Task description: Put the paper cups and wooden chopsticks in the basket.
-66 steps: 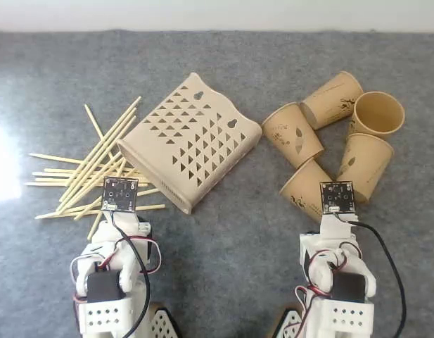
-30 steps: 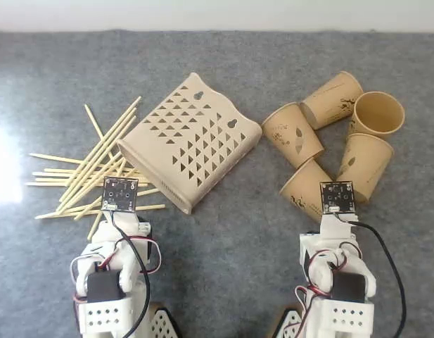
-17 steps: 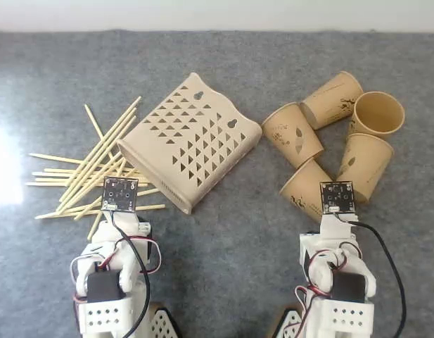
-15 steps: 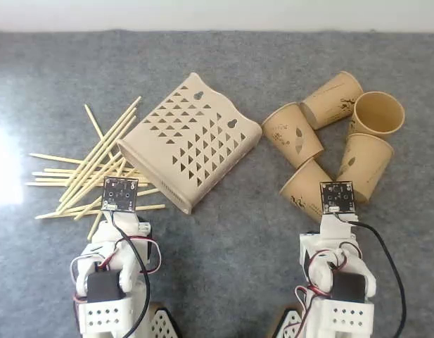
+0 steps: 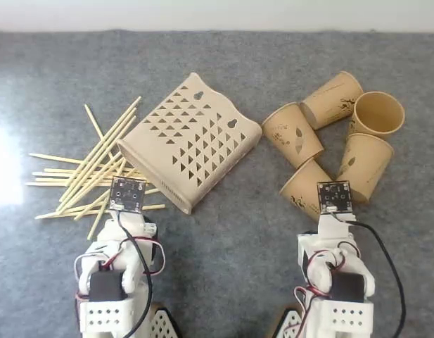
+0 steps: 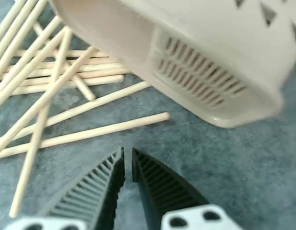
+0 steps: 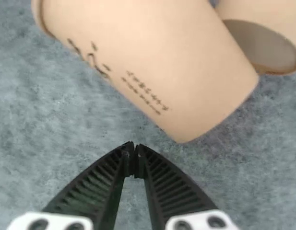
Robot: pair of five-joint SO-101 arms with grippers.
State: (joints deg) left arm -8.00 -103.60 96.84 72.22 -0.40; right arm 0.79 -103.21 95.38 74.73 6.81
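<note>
Both claws clenched, nothing gripped.
High view: the basket (image 5: 190, 141) lies mid-table, wooden chopsticks (image 5: 86, 172) scattered to its left, five paper cups (image 5: 329, 134) clustered to its right. Left wrist: the left gripper (image 6: 127, 154) is pinched together, empty, near the chopsticks. Right wrist: the right gripper (image 7: 134, 147) is closed tight, just short of a tipped cup (image 7: 143, 62).

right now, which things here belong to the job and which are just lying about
Job things: five tan paper cups; pale wooden chopsticks; beige perforated plastic basket, on its side.
Just there: grey felt table cover.
</note>
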